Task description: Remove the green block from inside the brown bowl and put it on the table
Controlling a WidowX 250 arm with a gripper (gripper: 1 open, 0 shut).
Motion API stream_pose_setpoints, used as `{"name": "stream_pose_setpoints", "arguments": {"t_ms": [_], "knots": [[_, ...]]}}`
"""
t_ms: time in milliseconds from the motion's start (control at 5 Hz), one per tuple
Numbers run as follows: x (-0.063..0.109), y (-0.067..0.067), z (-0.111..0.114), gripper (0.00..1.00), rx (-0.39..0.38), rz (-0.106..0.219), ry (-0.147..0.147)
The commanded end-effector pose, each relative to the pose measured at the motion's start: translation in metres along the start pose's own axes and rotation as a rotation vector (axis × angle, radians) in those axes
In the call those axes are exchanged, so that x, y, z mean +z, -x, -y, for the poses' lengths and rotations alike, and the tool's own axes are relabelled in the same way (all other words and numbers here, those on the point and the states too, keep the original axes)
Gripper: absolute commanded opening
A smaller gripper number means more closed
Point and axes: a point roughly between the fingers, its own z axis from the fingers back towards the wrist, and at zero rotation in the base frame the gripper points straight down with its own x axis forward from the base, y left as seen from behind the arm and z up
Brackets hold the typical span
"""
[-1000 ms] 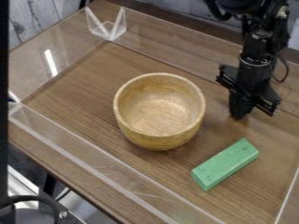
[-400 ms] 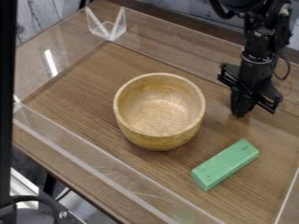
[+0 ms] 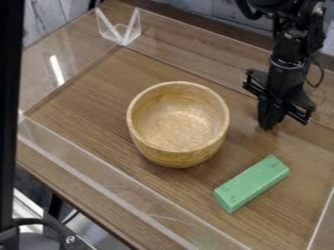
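The green block lies flat on the table, to the right of and nearer than the brown bowl. The bowl stands upright in the middle and its inside shows only bare wood. My gripper hangs from the black arm at the right, pointing straight down, its fingers pressed together with nothing between them. Its tip sits just above the tabletop, to the right of the bowl and beyond the block, touching neither.
Low clear acrylic walls edge the tabletop on the left and front. A small clear acrylic stand sits at the far left corner. The table's back edge runs close behind the arm.
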Motion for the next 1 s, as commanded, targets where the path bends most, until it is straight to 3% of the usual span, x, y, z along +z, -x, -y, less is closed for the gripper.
{"name": "stream_pose_setpoints", "arguments": {"t_ms": [0,800], "knots": [[0.010,-0.010,-0.010,0.00,0.029,0.034,-0.004],[0.010,-0.010,-0.022,0.00,0.060,0.003,-0.007]]}}
